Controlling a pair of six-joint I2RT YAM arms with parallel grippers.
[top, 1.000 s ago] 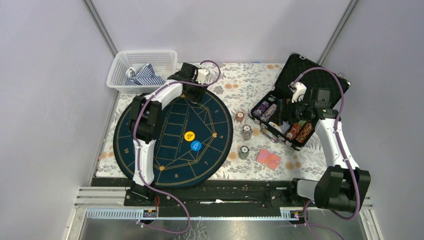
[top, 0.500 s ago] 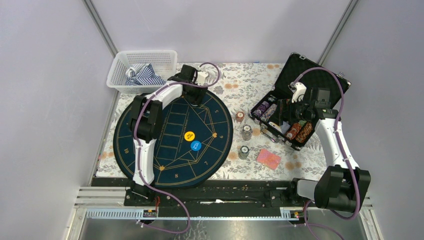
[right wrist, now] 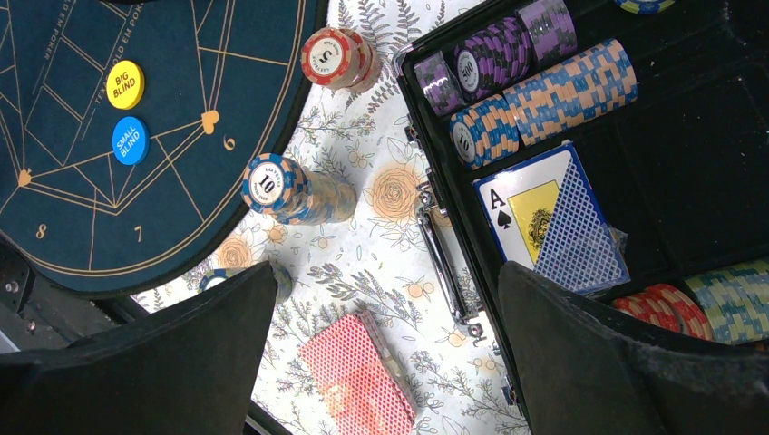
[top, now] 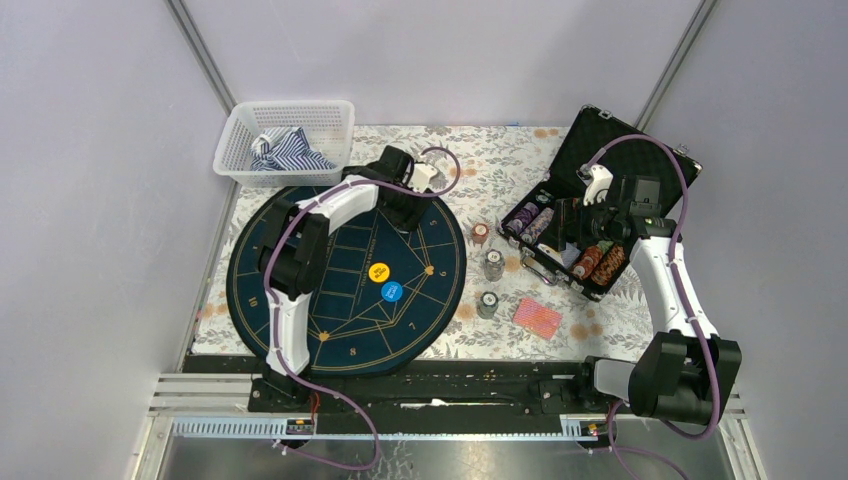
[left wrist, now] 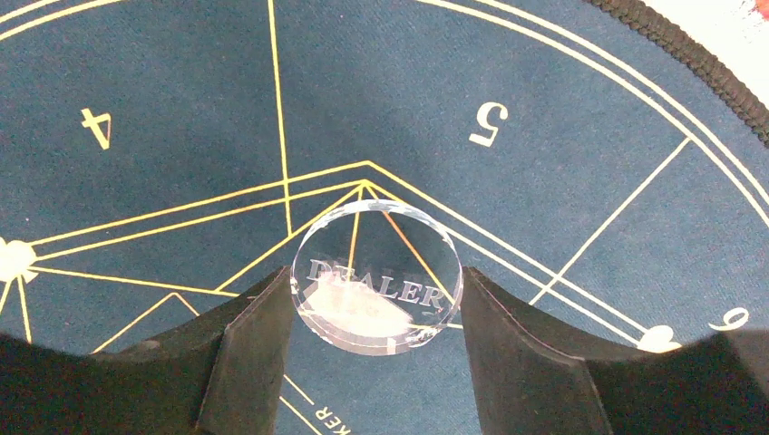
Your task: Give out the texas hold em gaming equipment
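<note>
Filling the black case (right wrist: 698, 154): chip rows (right wrist: 544, 91), blue-backed deck (right wrist: 580, 240)

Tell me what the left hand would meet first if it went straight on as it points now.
The dark blue mat, probably where the gold lines meet between 4 and 5. The clear dealer disc in the left hand would touch it first; the gap is unclear.
</note>
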